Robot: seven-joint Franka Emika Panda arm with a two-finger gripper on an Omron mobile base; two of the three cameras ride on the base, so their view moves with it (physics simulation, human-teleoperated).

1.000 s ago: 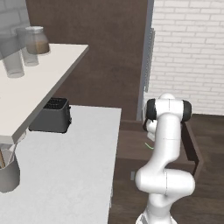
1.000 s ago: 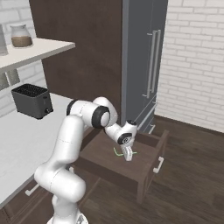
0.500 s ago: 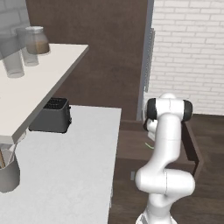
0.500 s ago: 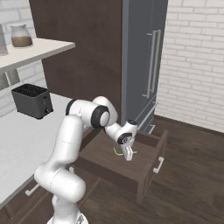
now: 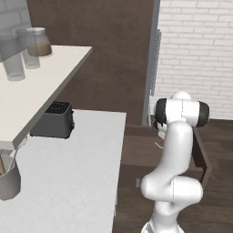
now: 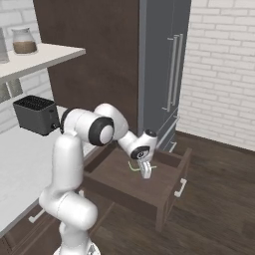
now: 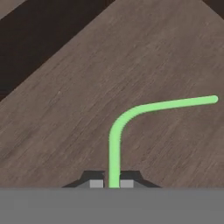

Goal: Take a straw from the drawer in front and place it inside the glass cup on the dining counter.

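Straw, smooth bright green and bent like an elbow, sits clamped between the gripper's clenched dark tips, over the matte brown woodgrain floor of the drawer. Beside it stand white brick wall and ribbed black toaster.

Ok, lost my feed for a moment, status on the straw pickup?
Hand shut on the straw, down in the open drawer. Straw bent, free end over drawer floor. Nothing blocking the lift.
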